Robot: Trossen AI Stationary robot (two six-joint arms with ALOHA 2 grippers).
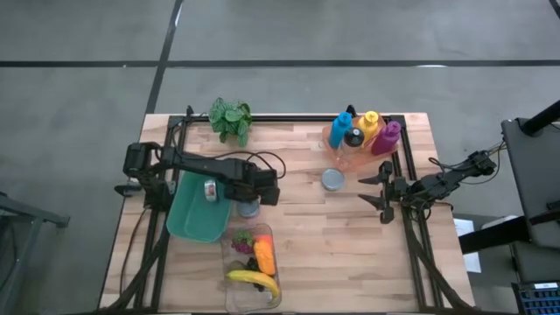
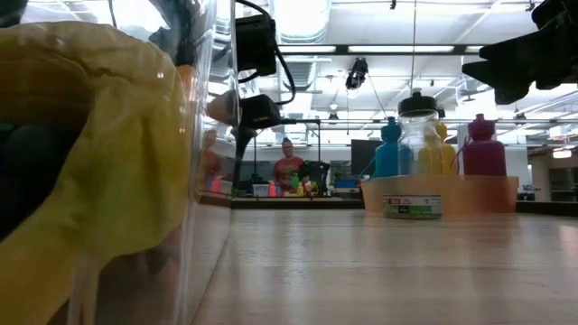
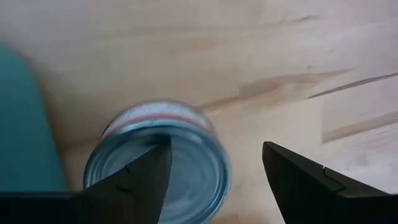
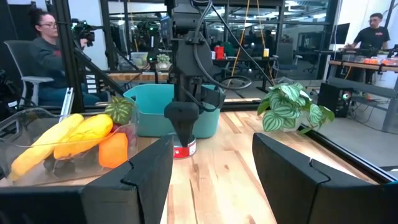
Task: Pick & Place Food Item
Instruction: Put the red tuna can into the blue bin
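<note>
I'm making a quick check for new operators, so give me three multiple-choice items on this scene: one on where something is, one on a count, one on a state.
1. Where is the left gripper?
A. Over the bottles
B. Above a can beside the teal bin
C. Inside the clear food container

2. How many cans are on the table?
A. One
B. Two
C. Four

3. What state is the left gripper in?
A. Open, holding nothing
B. Shut on a banana
C. Shut on a bottle

Answers:
1 B: the high view puts it at the teal bin's edge, and the left wrist view looks down on the can.
2 B: one can sits under the left gripper, a second can stands near the bottles.
3 A: the left wrist view shows its fingers spread, apart from the can's sides.
</note>
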